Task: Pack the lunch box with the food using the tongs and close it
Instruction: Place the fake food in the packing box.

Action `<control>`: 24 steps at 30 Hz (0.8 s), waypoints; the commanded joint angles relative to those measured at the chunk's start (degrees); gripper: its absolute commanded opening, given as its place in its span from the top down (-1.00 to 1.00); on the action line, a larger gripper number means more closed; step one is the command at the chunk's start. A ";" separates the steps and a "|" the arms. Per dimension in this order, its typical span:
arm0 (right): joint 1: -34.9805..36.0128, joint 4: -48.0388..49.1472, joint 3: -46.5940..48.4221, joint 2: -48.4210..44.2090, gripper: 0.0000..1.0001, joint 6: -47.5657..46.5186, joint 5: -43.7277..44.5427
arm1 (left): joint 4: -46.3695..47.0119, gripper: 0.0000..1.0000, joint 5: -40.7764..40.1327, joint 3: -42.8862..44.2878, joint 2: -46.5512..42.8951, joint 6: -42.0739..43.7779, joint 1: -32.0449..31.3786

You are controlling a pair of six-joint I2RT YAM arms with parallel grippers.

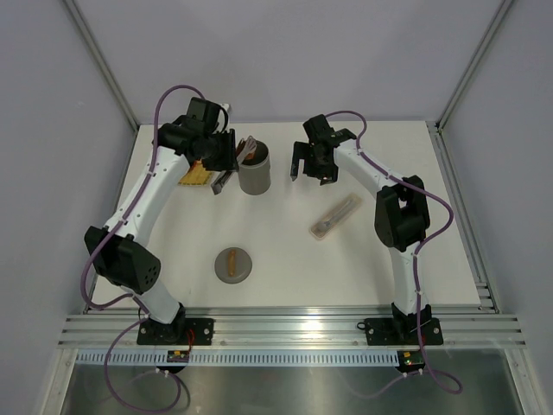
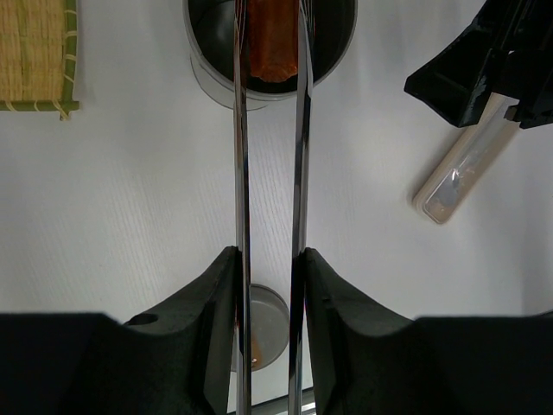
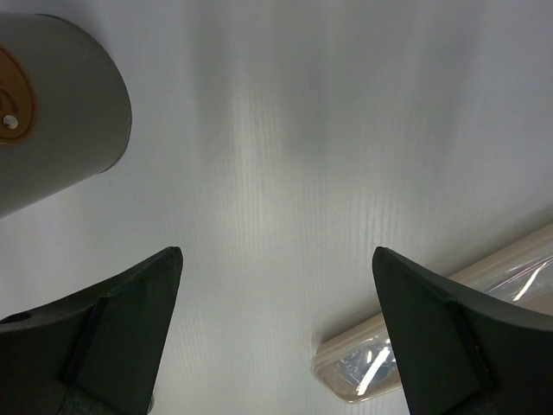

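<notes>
Sitting nearest the front edge of the table (image 1: 371, 277), the grey lid (image 1: 233, 264) is lying flat, the pale cutlery case (image 1: 335, 216) resting further back on the right. Beyond them the right gripper (image 3: 276, 255) is hovering with fingers spread wide, gripping nothing. The left gripper (image 2: 270, 259) is squeezing the tongs (image 2: 243, 164) narrowly. Its wrist view is showing their tips pinching an orange food piece (image 2: 273, 43) at the open mouth of the lunch box (image 1: 255, 177), near the far edge, beside the yellow mat (image 2: 34, 52).
</notes>
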 commanded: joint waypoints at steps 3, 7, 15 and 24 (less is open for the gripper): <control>-0.35 0.82 -0.07 -3.40 -0.99 -0.81 1.42 | 4.25 0.50 -0.12 -0.66 1.04 0.51 -0.25; -0.62 0.56 -0.34 -3.49 -0.99 -0.90 1.95 | 3.99 0.37 -0.38 -0.22 1.83 0.51 -0.25; -0.88 0.73 -0.60 -3.49 -0.99 -0.81 1.69 | 4.34 0.08 -0.38 0.66 1.21 0.34 -0.25; -1.06 0.64 -0.78 -3.58 -0.99 -0.90 1.69 | 6.79 0.33 -0.73 -0.83 -2.64 -0.10 -0.25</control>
